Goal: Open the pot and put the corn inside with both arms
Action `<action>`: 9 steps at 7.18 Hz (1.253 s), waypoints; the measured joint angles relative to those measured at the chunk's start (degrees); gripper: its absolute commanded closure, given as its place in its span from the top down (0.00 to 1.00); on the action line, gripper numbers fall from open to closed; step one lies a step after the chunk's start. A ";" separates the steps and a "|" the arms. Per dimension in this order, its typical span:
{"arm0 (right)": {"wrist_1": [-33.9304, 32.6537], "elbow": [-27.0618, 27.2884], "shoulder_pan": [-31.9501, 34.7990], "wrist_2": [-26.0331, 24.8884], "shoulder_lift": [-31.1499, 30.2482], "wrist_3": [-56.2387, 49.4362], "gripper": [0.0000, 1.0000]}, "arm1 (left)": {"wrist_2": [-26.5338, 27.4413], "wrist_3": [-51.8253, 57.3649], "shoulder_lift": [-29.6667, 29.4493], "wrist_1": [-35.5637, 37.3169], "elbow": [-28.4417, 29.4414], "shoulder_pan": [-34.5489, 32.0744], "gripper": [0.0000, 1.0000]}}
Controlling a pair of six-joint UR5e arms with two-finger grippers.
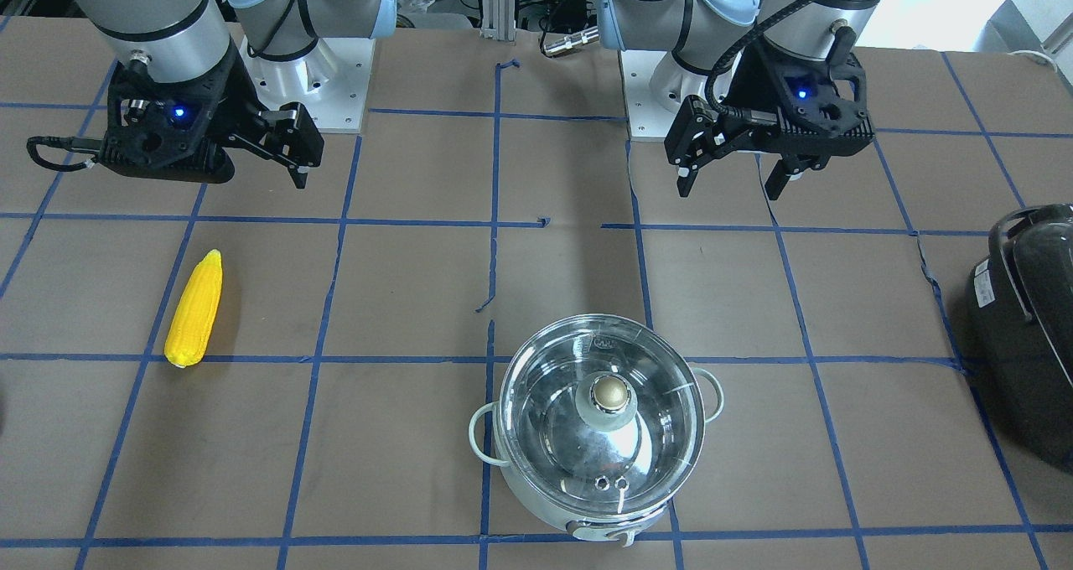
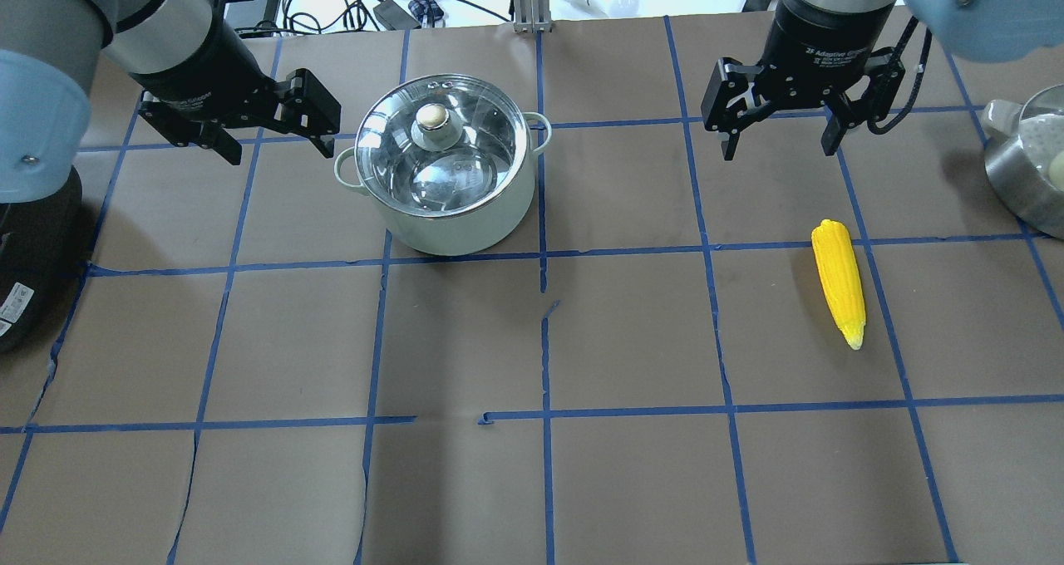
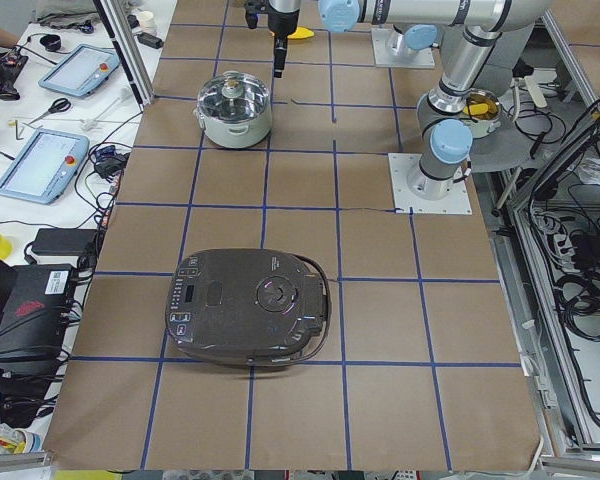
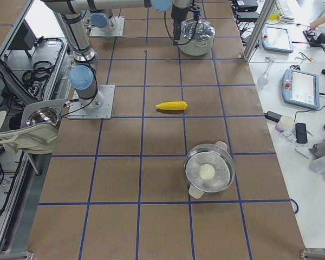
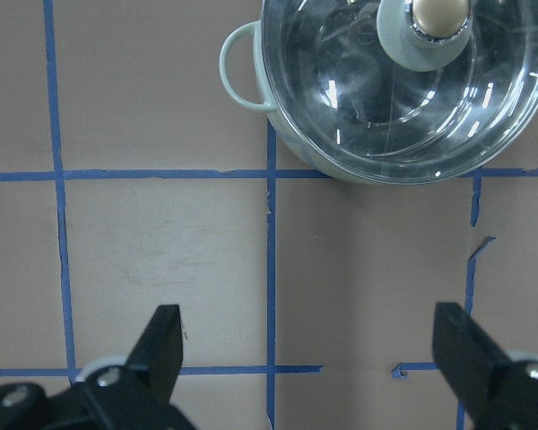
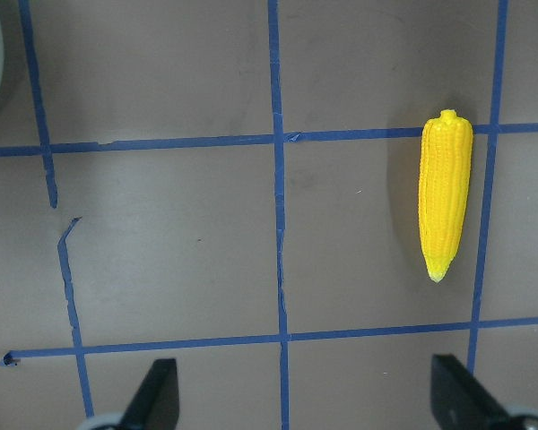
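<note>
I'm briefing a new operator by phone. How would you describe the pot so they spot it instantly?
On the brown table gridded with blue tape, look at the robot's left half, far side. The pot there, unlike the bare steel pan and the black appliance, has a pale mint body and a glass lid with a brass knob.

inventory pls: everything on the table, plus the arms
pot: 1, mint-white body, clear glass lid on; robot's left half, far side.
corn: 1, yellow; lying flat, robot's right half.
black cooker: 1, black; table's left end.
steel pan: 1, silver, pale round thing inside; table's right end.
table: 1, brown cover, blue tape grid.
left gripper: 1, black; open, empty, beside the pot.
right gripper: 1, black; open, empty, beyond the corn.
</note>
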 measured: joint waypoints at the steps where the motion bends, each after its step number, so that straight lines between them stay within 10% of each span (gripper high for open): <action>1: -0.38 0.00 -0.06 0.01 0.04 -0.15 1.00 | -0.04 -0.03 -0.23 0.02 0.20 0.01 1.00; 6: -1.10 0.84 -8.52 0.19 0.54 -6.90 1.00 | -0.20 -0.12 -1.98 -0.36 0.97 0.03 1.00; 9: -10.73 10.45 -17.34 0.64 0.60 -13.61 1.00 | -0.29 -2.10 -10.14 -0.39 7.68 -0.34 1.00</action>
